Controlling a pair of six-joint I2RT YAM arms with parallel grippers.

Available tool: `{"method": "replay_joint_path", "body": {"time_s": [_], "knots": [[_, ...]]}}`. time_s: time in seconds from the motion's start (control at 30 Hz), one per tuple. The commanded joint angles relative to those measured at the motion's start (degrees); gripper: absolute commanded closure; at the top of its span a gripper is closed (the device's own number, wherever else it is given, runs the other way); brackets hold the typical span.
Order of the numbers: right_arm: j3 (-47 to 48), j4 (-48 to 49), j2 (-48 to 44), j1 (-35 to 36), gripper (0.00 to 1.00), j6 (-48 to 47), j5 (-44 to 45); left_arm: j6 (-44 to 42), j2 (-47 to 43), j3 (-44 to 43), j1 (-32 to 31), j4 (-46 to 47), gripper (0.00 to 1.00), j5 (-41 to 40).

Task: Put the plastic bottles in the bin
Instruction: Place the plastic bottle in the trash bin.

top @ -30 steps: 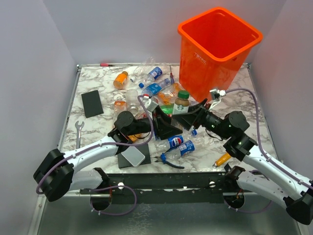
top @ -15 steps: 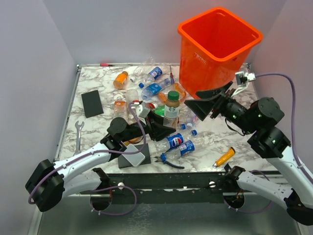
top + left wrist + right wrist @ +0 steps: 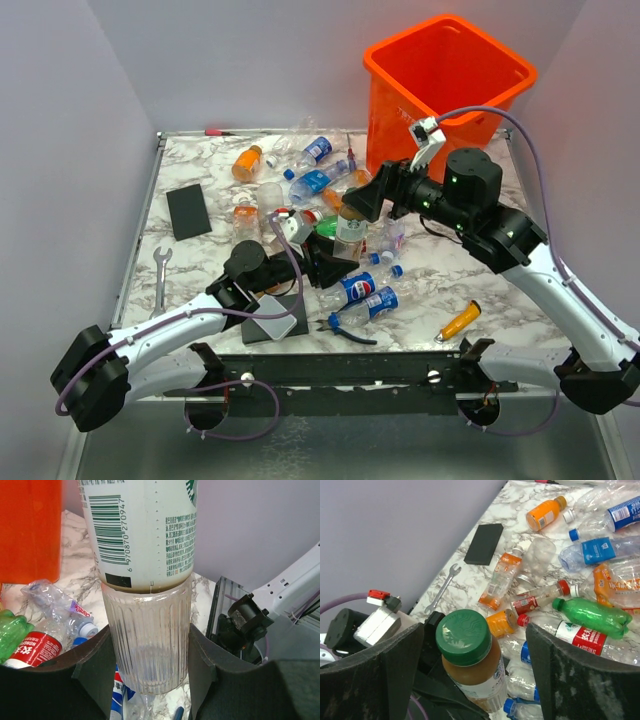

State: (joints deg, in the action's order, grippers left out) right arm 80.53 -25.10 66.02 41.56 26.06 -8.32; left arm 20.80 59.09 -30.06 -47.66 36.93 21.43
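Note:
My left gripper [image 3: 328, 266] [image 3: 150, 662] is shut on the ribbed clear base of an upright coffee bottle [image 3: 351, 229] [image 3: 145, 555] with a white label and a green cap [image 3: 464, 636]. My right gripper [image 3: 366, 200] [image 3: 475, 645] is open just above it, its fingers [image 3: 580, 680] wide on either side of the cap and not touching it. Several other plastic bottles lie on the marble table: an orange one [image 3: 246, 162] [image 3: 545, 514], a green one [image 3: 592, 615], and blue-labelled ones [image 3: 362, 290]. The orange bin [image 3: 450, 95] [image 3: 30, 530] stands at the back right.
An orange-handled screwdriver [image 3: 459, 322] lies at the front right. Blue-handled pliers [image 3: 345, 330] lie near the front edge. A wrench [image 3: 160, 270] [image 3: 441, 588] and a black pad [image 3: 188, 210] [image 3: 484, 542] are on the left. A grey block [image 3: 272, 320] sits by my left arm.
My right gripper pulled away to the right beside the bin, then swung back left over the bottle's cap. My left gripper shifted slightly left with the coffee bottle.

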Motion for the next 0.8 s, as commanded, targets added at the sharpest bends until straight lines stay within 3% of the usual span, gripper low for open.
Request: {"method": "replay_joint_path", "body": {"time_s": [0.0,0.23,0.37,0.43,0.5,0.6,0.67,0.77], "knots": [[1.34,-2.22,1.01,0.20,0.21,-0.45,0.25,-1.20,-1.04,-0.26,-0.46,-0.28,0.76,-1.38],[-0.81,-1.43,1.49,0.20,0.37,0.21,-1.48,-1.20,-1.18,-0.35,-0.57,-0.28,0.76,-1.68],[-2.43,-0.14,1.11,0.20,0.58,0.70,-1.88,-0.92,-1.24,-0.32,-0.60,-0.28,0.74,-1.82],[-3.56,0.91,0.18,0.21,0.65,0.84,-2.01,-0.59,-1.62,-0.13,-0.63,-0.28,0.61,-2.48],[-4.08,1.31,-0.81,0.26,0.74,0.73,-1.69,-0.66,-2.27,0.05,-0.61,-0.28,0.39,-2.73],[-4.58,1.50,-2.86,0.22,0.96,0.16,-0.09,-0.66,-3.38,0.34,-0.64,-0.28,0.17,-3.42],[-4.33,0.81,-4.31,0.25,0.99,-0.40,1.39,-0.31,-4.23,0.64,-0.60,-0.28,0.04,-4.79],[-2.16,-1.12,-6.53,0.23,0.99,-1.85,4.66,0.06,-6.25,1.28,-0.61,-0.25,0.01,-8.36]]}}
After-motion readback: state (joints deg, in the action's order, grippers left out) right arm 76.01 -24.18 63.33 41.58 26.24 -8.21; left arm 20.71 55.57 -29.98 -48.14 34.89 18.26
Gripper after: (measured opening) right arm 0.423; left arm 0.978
